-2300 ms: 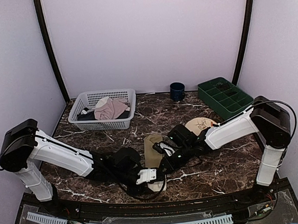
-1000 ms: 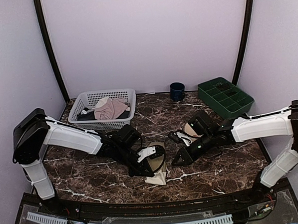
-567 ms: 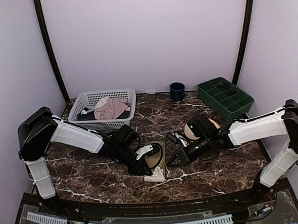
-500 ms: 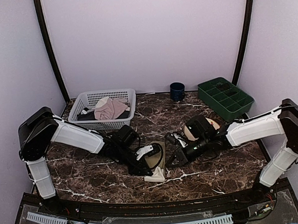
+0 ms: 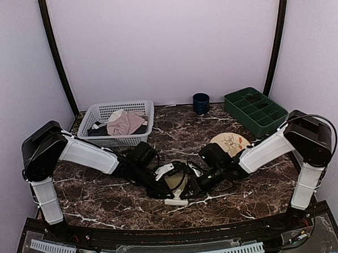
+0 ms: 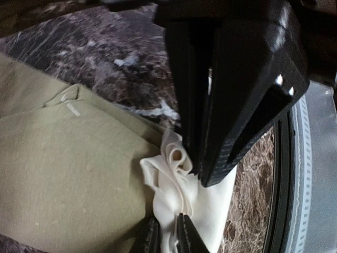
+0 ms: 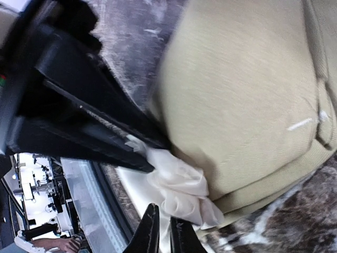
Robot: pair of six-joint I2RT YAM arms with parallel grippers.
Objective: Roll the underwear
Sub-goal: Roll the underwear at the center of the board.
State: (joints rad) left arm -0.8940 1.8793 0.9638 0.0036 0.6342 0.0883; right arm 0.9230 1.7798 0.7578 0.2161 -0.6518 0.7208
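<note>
While left fingers (image 6: 184,241) pinch underwear (image 6: 63,174) | right fingers (image 7: 149,234) arrived, pinching waistband (image 7: 179,190)

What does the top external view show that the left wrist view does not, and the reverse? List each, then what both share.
Only top external: the white basket of clothes, the dark mug, the green tray and the plate. Only left wrist: the cream waistband bunched into folds between the left pincer and the right pincer, plus a small sewn tag on the olive cloth. Both: the underwear on the marble table, with both pincers at it.
</note>
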